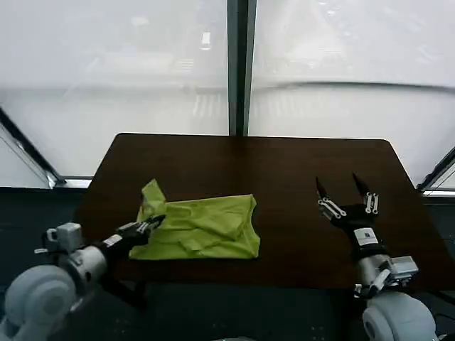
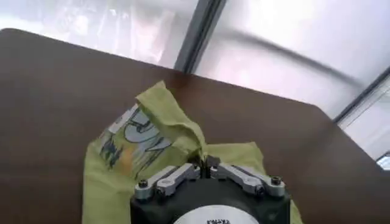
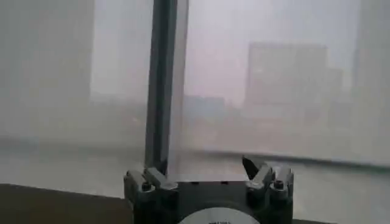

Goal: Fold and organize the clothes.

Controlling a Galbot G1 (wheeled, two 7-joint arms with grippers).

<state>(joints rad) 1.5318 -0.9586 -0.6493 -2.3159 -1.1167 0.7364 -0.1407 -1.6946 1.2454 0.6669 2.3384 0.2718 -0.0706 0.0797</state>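
The clothes are one lime-green T-shirt (image 1: pixel 202 229), partly folded near the front left of the dark table (image 1: pixel 284 170). My left gripper (image 1: pixel 155 222) is shut on the shirt's left edge, and a flap of fabric stands up above it. In the left wrist view the jaws (image 2: pixel 204 163) pinch a raised fold of the shirt (image 2: pixel 164 112), whose underside shows a pale print. My right gripper (image 1: pixel 346 190) hovers open over the bare right side of the table, well apart from the shirt, its fingers (image 3: pixel 255 170) spread wide against the window.
The table's front edge (image 1: pixel 270 285) lies close to my body. A window with a dark vertical post (image 1: pixel 239 67) stands behind the far edge. Bare tabletop stretches between the shirt and the right gripper.
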